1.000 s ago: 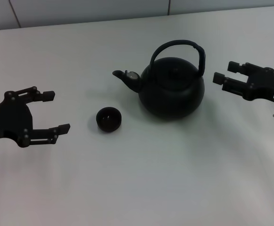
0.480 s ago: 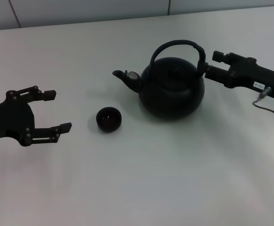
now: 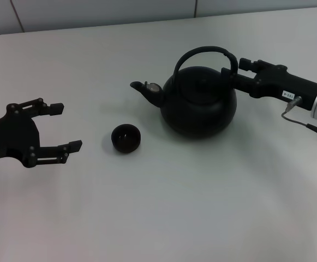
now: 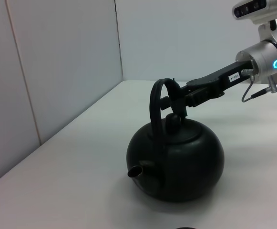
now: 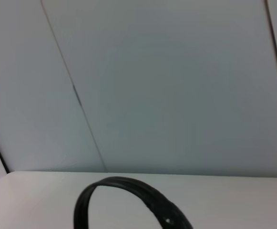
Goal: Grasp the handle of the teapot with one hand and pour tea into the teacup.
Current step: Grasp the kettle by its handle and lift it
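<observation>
The matte black teapot [image 3: 199, 103] stands upright right of the table's middle, with its spout pointing left. Its arched handle [image 3: 204, 51] stands over the lid. My right gripper [image 3: 236, 73] is open at the handle's right end, one finger to each side of the hoop. In the left wrist view the right gripper [image 4: 176, 100] reaches the handle [image 4: 156, 98] above the teapot [image 4: 176, 162]. The right wrist view shows only the handle's arch [image 5: 128, 188]. The small black teacup [image 3: 125, 137] stands left of the teapot, below the spout. My left gripper [image 3: 60, 126] is open and empty, left of the teacup.
The white table [image 3: 163, 207] ends at a pale wall [image 3: 93, 11] behind the teapot. A grey cable [image 3: 303, 117] hangs from the right wrist.
My right gripper has moved left from beside the teapot to the right end of the handle. The left arm, teapot and teacup have stayed in place.
</observation>
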